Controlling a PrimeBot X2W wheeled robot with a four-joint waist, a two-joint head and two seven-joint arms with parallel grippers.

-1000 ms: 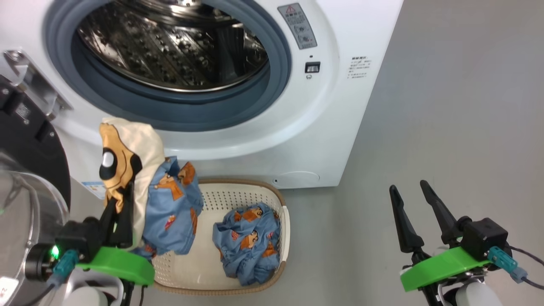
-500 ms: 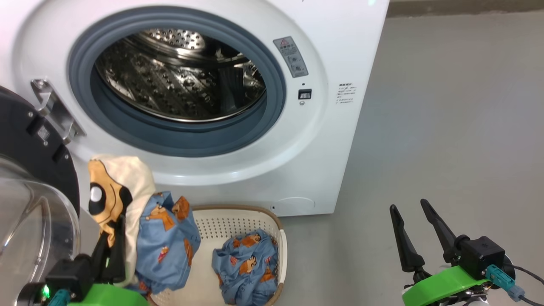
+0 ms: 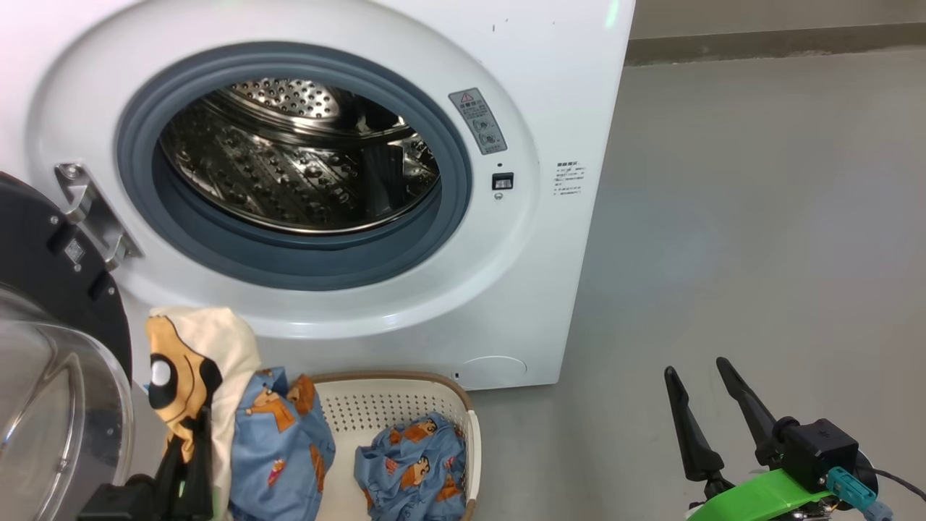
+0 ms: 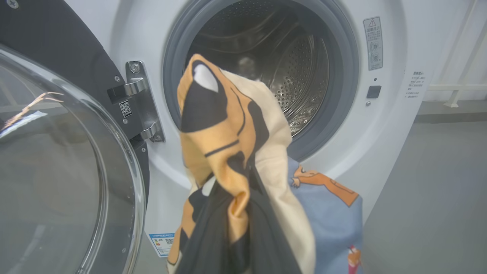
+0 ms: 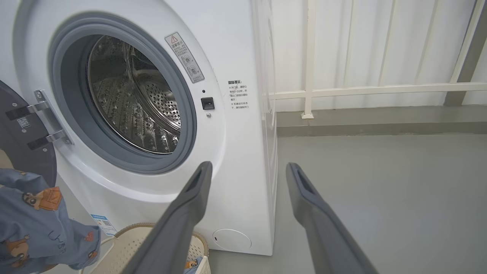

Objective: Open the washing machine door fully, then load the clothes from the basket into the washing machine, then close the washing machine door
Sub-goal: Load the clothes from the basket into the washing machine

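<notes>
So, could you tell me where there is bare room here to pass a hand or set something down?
The grey floor right of the washing machine, ahead of the open right end effector, is bare. The drum mouth is unobstructed. Lower left is crowded: open door, held clothes and basket sit close together.

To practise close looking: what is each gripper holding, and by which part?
Left gripper: cream garment and a blue garment, by a bunched fold. Right gripper: nothing.

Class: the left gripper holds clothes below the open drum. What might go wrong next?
1. The blue garment dangles to the right of the cream garment in the left gripper; it may slip off or snag the grey seal.
2. The washing machine door bulges close beside that arm; lifting could knock it.
</notes>
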